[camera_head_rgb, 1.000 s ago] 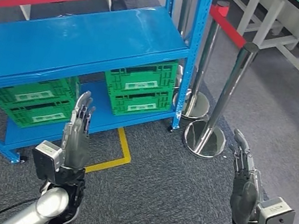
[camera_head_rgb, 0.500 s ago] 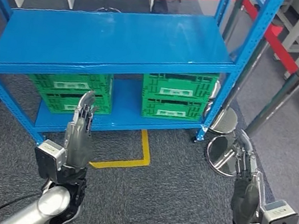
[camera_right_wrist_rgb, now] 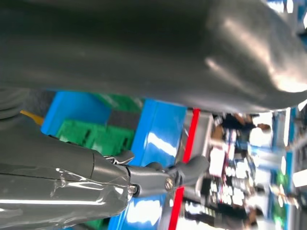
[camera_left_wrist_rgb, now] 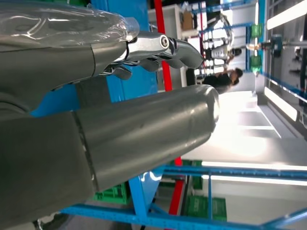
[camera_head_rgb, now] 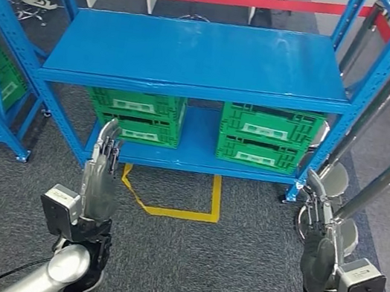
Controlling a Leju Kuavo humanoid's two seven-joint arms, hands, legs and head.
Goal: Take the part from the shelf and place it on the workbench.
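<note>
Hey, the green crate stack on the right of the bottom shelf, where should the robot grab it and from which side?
Take the right green crate stack by its two short ends, one hand per end, coming in low from the open front. The blue upper shelf sits close above it, ruling out a top reach. Both the left hand and the right hand are empty.

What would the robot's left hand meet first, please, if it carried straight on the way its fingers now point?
Probably the left green crate under the blue shelf: the left hand points up and forward at it with bare carpet between, though depth is hard to judge.
</note>
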